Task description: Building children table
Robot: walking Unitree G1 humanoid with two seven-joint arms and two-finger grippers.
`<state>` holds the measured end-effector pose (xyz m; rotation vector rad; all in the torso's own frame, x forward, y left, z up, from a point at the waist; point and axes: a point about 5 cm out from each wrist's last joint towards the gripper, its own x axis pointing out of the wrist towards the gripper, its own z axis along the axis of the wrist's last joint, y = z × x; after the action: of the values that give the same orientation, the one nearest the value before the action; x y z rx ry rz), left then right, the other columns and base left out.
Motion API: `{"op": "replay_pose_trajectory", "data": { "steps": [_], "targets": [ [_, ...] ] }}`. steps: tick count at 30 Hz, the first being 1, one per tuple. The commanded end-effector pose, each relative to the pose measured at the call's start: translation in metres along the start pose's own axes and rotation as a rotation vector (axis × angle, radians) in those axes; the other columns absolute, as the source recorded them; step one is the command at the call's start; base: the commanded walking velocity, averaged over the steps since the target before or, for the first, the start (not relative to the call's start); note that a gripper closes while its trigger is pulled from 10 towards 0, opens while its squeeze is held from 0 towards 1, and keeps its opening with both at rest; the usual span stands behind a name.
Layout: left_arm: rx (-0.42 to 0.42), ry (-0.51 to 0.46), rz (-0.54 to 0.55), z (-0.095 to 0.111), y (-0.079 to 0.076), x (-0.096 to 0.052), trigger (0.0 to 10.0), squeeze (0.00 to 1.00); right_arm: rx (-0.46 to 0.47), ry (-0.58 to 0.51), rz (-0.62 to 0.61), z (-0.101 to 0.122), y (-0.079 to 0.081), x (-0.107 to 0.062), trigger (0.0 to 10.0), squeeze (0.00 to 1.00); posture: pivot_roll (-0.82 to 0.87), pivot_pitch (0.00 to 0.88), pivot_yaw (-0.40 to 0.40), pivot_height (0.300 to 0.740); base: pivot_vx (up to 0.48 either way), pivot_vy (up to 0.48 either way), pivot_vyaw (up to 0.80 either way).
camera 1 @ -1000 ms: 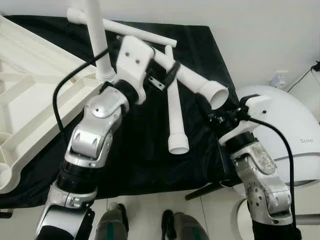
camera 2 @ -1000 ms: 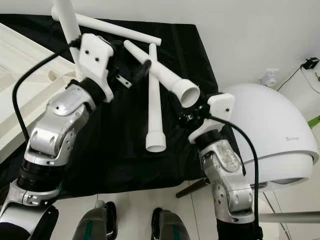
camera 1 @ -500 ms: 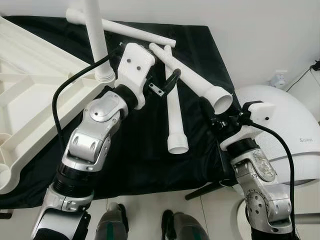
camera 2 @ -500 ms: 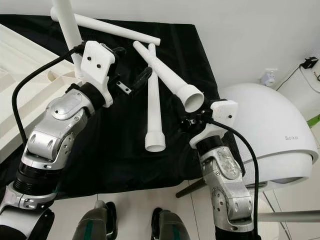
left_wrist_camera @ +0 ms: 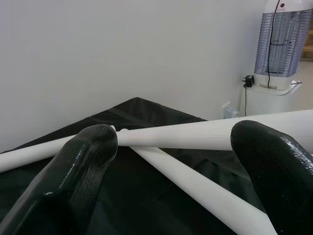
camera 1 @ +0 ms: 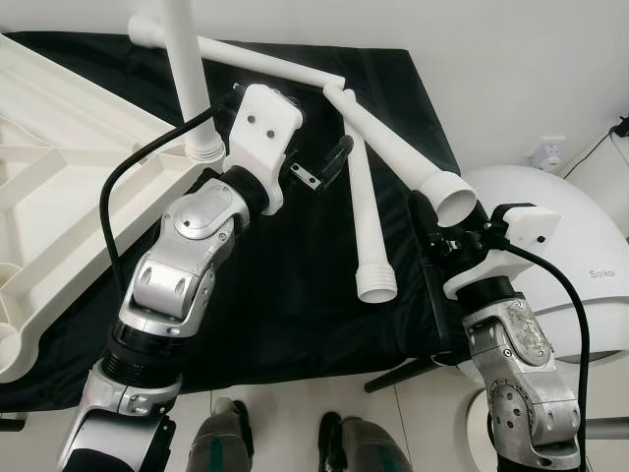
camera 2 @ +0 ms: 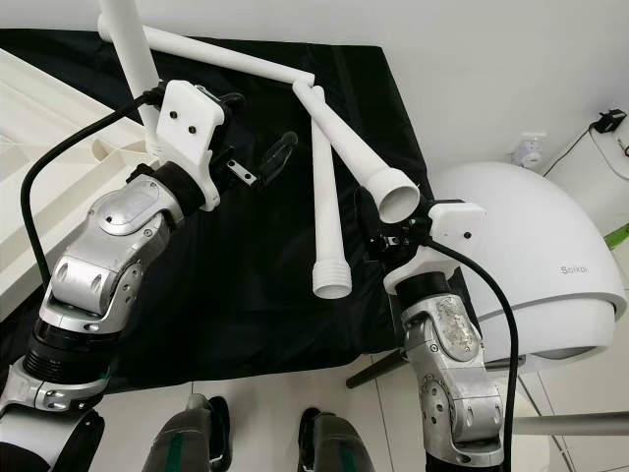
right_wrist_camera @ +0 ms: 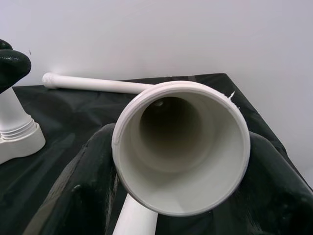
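A white children's tabletop (camera 1: pixel 59 197) lies upside down on the left, with one white leg (camera 1: pixel 187 79) standing upright in it. Three more white legs are on the black cloth. One long leg (camera 1: pixel 246 59) lies along the back. A second leg (camera 1: pixel 366 216) lies pointing toward me. My right gripper (camera 1: pixel 432 221) is shut on the third leg (camera 1: pixel 393 147) close to its wide open end (right_wrist_camera: pixel 181 147), holding that end up off the cloth. My left gripper (camera 1: pixel 329 162) hovers open above the cloth beside the upright leg, its fingers (left_wrist_camera: pixel 83 166) with nothing between them.
The black-clothed table (camera 1: pixel 285 315) ends just before my feet (camera 1: pixel 226 442). A white domed appliance (camera 1: pixel 580 256) stands close by on the right, with a wall plug (camera 1: pixel 550 152) behind it. A tall lamp-like device (left_wrist_camera: pixel 286 44) stands by the far wall.
My right gripper has swung the held leg to the right and nearer to me. The leg lying on the cloth has shifted right with it. My left gripper has dropped slightly.
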<state>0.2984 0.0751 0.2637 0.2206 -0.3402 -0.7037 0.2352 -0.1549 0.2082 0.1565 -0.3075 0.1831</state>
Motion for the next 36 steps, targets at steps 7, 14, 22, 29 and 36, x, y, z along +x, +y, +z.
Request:
{"op": "replay_pose_trajectory", "data": {
  "steps": [7, 14, 22, 29, 36],
  "targets": [
    [-0.002, 0.003, -0.034, 0.000, -0.004, 0.001, 10.0, 0.00, -0.013, -0.009, -0.023, 0.003, -0.001, -0.004, 10.0, 0.00, -0.03, 0.179, -0.047, 0.740, 0.000, 0.000, 0.00],
    [-0.004, 0.002, -0.034, 0.000, -0.003, 0.001, 10.0, 0.00, -0.002, -0.005, -0.040, 0.002, 0.003, -0.008, 10.0, 0.00, -0.03, 0.178, -0.045, 0.740, 0.000, 0.000, 0.00],
    [-0.003, -0.001, -0.034, 0.001, -0.004, 0.001, 10.0, 0.00, -0.004, -0.017, -0.018, 0.004, 0.005, -0.006, 10.0, 0.00, -0.03, 0.174, -0.044, 0.740, 0.000, 0.000, 0.00],
    [0.000, 0.002, -0.032, 0.000, -0.004, 0.001, 10.0, 0.00, -0.016, -0.036, 0.010, 0.007, 0.010, -0.006, 10.0, 0.00, -0.03, 0.173, -0.046, 0.740, 0.000, 0.000, 0.00],
    [-0.002, 0.000, -0.031, 0.000, -0.004, 0.001, 10.0, 0.00, -0.041, -0.077, 0.042, 0.015, 0.014, -0.004, 10.0, 0.00, -0.03, 0.167, -0.043, 0.740, 0.000, 0.000, 0.00]
  ]
}}
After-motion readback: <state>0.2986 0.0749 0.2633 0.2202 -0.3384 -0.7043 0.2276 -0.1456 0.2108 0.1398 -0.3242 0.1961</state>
